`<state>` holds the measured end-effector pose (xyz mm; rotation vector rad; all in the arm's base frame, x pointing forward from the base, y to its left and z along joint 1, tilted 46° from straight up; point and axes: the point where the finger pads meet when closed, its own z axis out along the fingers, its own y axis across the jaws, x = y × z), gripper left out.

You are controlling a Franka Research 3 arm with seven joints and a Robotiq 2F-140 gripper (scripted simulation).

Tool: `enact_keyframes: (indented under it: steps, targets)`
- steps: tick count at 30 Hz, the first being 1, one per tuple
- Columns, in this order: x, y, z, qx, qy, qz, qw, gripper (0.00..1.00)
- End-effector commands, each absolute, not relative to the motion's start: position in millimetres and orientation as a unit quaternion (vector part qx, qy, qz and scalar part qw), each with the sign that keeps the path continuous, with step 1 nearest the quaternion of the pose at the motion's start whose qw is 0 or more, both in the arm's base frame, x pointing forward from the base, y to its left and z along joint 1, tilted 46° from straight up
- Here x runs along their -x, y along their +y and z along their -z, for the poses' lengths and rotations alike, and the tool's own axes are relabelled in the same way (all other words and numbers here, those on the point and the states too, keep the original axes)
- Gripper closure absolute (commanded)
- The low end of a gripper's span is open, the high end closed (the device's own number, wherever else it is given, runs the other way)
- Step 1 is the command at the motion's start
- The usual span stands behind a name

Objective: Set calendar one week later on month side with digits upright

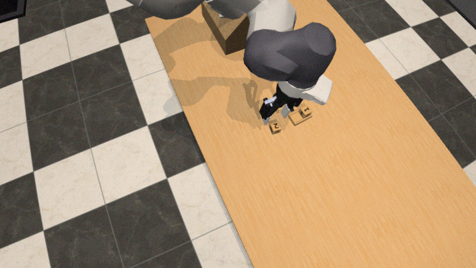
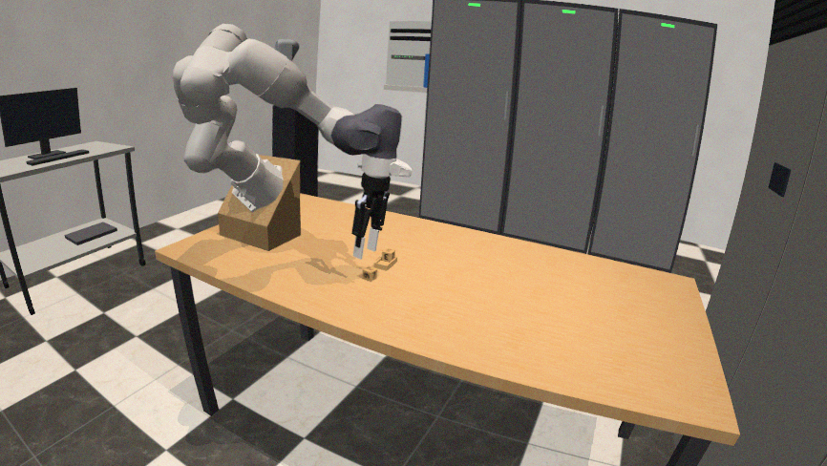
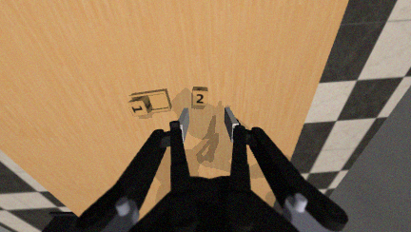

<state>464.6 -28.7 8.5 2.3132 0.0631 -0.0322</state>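
A wooden tray (image 1: pixel 295 123) (image 2: pixel 384 265) (image 3: pixel 163 108) lies on the table. One cube (image 1: pixel 305 111) (image 2: pixel 388 254) (image 3: pixel 139 106) stands at one end of the tray, with a 1 on its top face; the tray's other end is bare. The other cube (image 1: pixel 275 127) (image 2: pixel 369 273) (image 3: pixel 200 98) lies on the table beside the tray, with a 2 on its top face. My gripper (image 1: pixel 275 116) (image 2: pixel 366 249) (image 3: pixel 206 114) is partly open and empty, above the table and close to the loose cube. The month's name cannot be read.
The arm's wooden base block (image 1: pixel 234 41) (image 2: pixel 254 232) stands at one end of the table (image 1: pixel 333 186) (image 2: pixel 520 324). The table's long edge is on the loose cube's side of the tray. Grey cabinets (image 2: pixel 555 127) stand behind the table.
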Motion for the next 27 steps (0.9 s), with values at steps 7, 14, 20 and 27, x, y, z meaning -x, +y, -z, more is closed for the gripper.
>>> enact_keyframes:
  steps: [7, 14, 20, 27]
  targets:
    - [-472.3, -19.1, -4.3, -0.919, 0.01, -0.061, 0.388, 0.0]
    - [-472.3, -19.1, -4.3, -0.919, 0.01, -0.061, 0.388, 0.0]
    - [-472.3, -19.1, -4.3, -0.919, 0.01, -0.061, 0.388, 0.0]
    - [-470.7, -13.2, -8.3, -0.919, 0.013, -0.059, 0.389, 0.0]
